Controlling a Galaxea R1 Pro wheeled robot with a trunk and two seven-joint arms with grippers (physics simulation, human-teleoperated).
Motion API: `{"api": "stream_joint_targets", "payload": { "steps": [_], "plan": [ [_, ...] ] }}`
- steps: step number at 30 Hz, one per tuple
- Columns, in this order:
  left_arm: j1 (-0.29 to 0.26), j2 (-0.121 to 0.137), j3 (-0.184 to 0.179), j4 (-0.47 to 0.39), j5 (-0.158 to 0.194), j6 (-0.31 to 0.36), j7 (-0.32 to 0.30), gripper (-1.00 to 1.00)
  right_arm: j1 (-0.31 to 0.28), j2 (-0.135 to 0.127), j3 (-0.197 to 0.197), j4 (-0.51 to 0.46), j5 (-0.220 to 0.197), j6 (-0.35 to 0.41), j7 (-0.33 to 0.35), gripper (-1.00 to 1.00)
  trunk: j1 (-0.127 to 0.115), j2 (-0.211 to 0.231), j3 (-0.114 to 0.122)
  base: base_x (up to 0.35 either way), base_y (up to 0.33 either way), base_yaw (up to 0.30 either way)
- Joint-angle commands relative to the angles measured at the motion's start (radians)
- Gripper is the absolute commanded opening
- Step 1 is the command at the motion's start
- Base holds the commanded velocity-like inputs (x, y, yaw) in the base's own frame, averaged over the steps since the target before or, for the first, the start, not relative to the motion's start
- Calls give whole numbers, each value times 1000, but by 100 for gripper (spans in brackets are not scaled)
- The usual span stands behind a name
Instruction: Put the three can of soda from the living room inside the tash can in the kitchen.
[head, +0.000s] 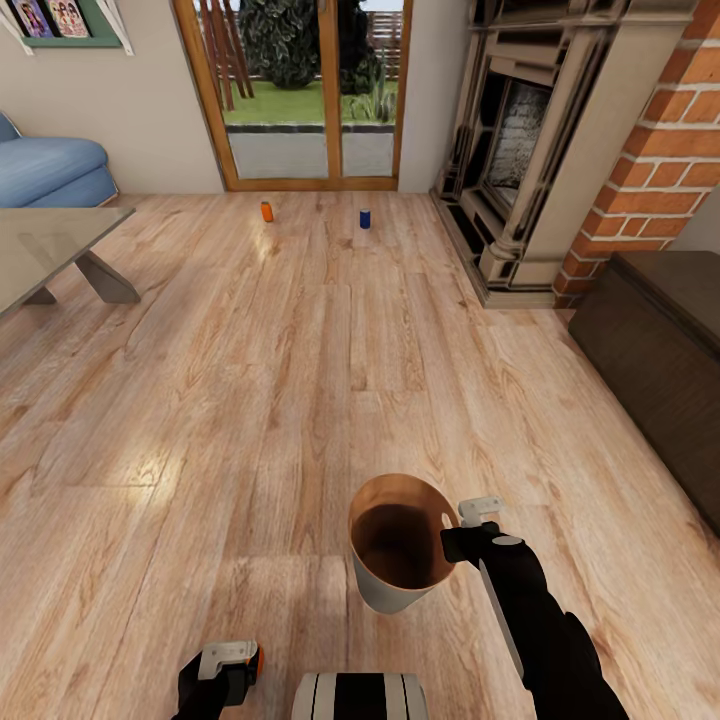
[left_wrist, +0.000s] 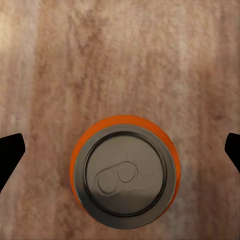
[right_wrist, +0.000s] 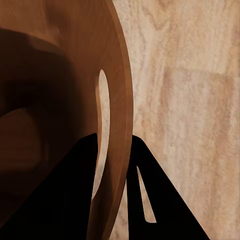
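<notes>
The right gripper (head: 462, 528) sits at the lower middle of the head view, clamped on the rim of the bin (head: 395, 590), which hangs upright above the wood floor (head: 300, 380) with its brown inside facing up. At the bottom left edge the left gripper (head: 232, 668) shows a sliver of orange just beside it, though from here I cannot tell how its jaws stand. Far up the frame, two cans stand on the floor before the glass doors (head: 310, 90): an orange can (head: 266, 211) left of centre and a blue can (head: 365, 218) to its right, well apart from each other. A blue sofa (head: 55, 170) fills the upper left, a glass table (head: 45, 245) lies below it, and the brick fireplace (head: 600, 150) takes the upper right.

In the left wrist view, a second orange can (left_wrist: 125, 170) is seen from above, silver top and tab showing, low in the frame. The two black fingertips (left_wrist: 10, 152) stand at the left and right edges, spread wide and apart from the can.

In the right wrist view, the black fingers (right_wrist: 80, 195) pinch the bin's thin wall (right_wrist: 120, 100), one inside and one outside, with plank floor at the right.
</notes>
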Motion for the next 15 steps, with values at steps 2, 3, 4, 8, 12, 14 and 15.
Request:
{"api": "stream_joint_targets", "payload": {
  "steps": [2,3,4,8,12,14,15],
  "plan": [
    [0,0,0,2,0,0,0,100,-1,0,0,0,-16,1,3,-100,0,0,0,0,0,0],
    [0,0,0,3,0,0,0,100,-1,0,0,0,-16,1,3,-100,0,0,0,0,0,0],
    [0,0,0,3,0,0,0,100,0,0,0,0,-16,1,3,-100,0,0,0,0,0,0],
    [0,1,0,9,0,0,0,100,0,0,0,0,-16,1,3,-100,0,0,0,0,0,0],
    [0,0,0,12,1,0,0,100,0,0,0,0,-16,1,3,-100,0,0,0,0,0,0],
    [0,0,0,12,1,0,0,100,0,0,0,0,-16,1,3,-100,0,0,0,0,0,0],
    [0,0,0,13,1,0,0,100,0,0,0,0,-16,1,3,-100,0,0,0,0,0,0]
  ]
}}
